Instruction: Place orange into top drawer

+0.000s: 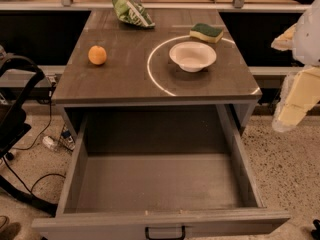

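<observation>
1. Closest to us is the flat grey front of the top drawer [160, 184]. It has a small black handle [165, 232] in the middle.
2. The top drawer is pulled far out from under the bench [125, 84]. We can see its grey floor and its side walls.
3. On the right, out past the side of the drawer and the bench, is the gripper [295, 101]. It looks pale yellow and white and hangs in the air over the speckled floor [290, 169]. It touches nothing. It is spread wide.
4. On the left, black cables [35, 134] lie on the floor beside the drawer.
5. Next comes the brown top of the bench. The orange [97, 55] sits on its left side, all by itself. It is not in the drawer and is well apart from the gripper.
6. A white bowl [192, 56] stands on the right side of the bench. A thin bright ring [150, 69] curves around it.
7. Just behind the bowl lies a sponge [206, 32], green on top and yellow below.
8. Farthest back, near the far edge of the bench, is a crinkled green bag [132, 13].
</observation>
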You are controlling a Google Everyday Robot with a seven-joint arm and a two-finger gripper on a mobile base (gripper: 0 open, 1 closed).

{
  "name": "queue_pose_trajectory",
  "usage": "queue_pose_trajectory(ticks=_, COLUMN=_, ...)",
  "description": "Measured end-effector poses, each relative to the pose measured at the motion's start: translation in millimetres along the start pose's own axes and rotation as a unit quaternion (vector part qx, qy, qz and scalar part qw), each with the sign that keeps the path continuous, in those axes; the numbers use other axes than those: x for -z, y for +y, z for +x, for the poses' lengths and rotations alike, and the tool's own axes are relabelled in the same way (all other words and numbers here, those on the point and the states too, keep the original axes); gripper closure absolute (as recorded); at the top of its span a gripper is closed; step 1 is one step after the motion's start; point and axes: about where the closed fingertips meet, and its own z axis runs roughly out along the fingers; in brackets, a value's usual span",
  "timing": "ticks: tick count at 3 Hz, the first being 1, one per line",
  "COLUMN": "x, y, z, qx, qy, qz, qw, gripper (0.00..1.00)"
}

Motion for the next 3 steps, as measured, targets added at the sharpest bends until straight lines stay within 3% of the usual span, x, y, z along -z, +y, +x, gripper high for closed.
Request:
queue_pose_trajectory(ticks=1, x=0.0, y=0.0, z=0.0, qx=0.000, qy=0.000, qz=0.000, qw=1.0000, gripper=0.00)
queue_pose_trajectory(ticks=2, x=-4.2, y=-8.7, z=-9.3, qx=-0.015, qy=-0.038, qz=0.013, qw=0.9991, gripper=0.00)
queue_pose_trajectory(ticks=3, x=-26.0, y=-30.6, z=-29.5, qx=-0.059, qy=-0.143, qz=0.025, qw=0.9877, gripper=0.00)
